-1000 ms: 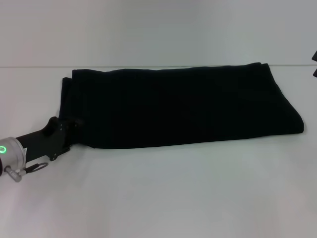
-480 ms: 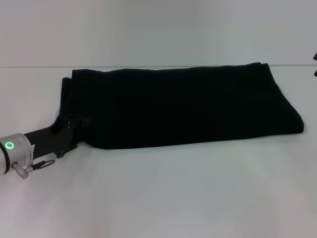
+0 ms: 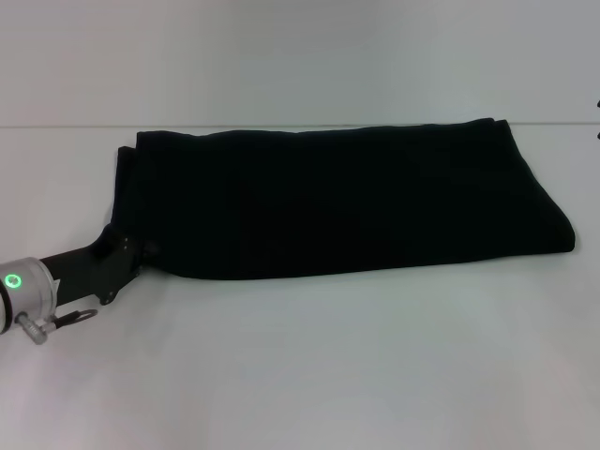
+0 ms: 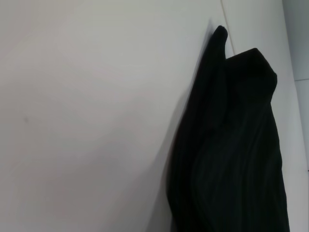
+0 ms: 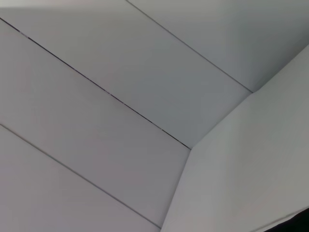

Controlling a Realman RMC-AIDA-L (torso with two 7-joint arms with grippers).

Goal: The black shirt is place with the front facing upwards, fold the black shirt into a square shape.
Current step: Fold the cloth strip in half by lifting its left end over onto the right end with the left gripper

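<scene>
The black shirt point(image 3: 337, 197) lies on the white table point(image 3: 328, 366), folded into a long band that runs from left to right. Its lettering and neck label are hidden. My left gripper point(image 3: 137, 249) is at the shirt's near-left corner, low on the table, and its black tip merges with the black cloth. The left wrist view shows the shirt's layered edge point(image 4: 231, 145) close by, resting on the table point(image 4: 87, 121). My right gripper is out of view, and its wrist view shows pale wall panels, white table and a bit of black cloth.
A seam in the table runs just behind the shirt, with more white table beyond it. Bare table surface lies in front of the shirt.
My left gripper pushed slightly in toward the shirt's near-left corner, then drew back a little to the left and toward me. The shirt has hardly moved.
</scene>
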